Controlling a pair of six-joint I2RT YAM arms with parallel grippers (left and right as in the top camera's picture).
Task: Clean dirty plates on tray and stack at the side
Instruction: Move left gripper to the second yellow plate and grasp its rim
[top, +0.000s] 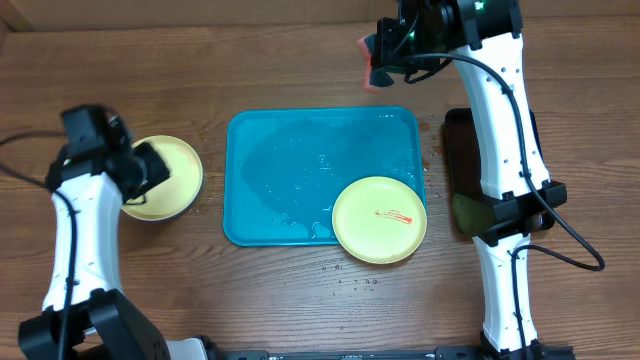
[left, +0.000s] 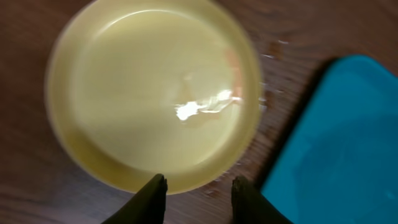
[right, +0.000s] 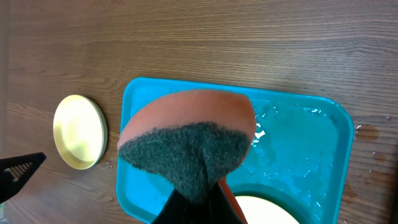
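**Two plates in view: one smeared on the tray, one off to the side**

1. Teal tray (top: 300, 170): sits mid-table and has a wet film across its floor.

2. Smeared plate (top: 380, 220): a yellow-green plate at the tray's 5 o'clock corner. It lies partly inside the tray and overhangs the rim toward the table (top: 250, 60). A red streak crosses its pale centre.

3. Side plate (top: 175, 165): a yellow-green plate on the wood at 9 o'clock from the tray, just clear of the tray's edge. The left wrist view shows a glossy centre. Whether another plate lies beneath it cannot be told.

4. Left claw (top: 150, 168): it hangs over the side plate. In the wrist view its fingers (left: 152, 199) stand apart with nothing between them, the tips just beside the plate's near rim. State: released.

5. Right claw (top: 385, 50): it hangs at 1 o'clock from the tray, beyond the far edge. It is clenched on a sponge (right: 186, 143) with an orange body and a dark scouring face.

6. Black tray (top: 460, 150): at 3 o'clock from the teal tray, partly hidden under the right arm.
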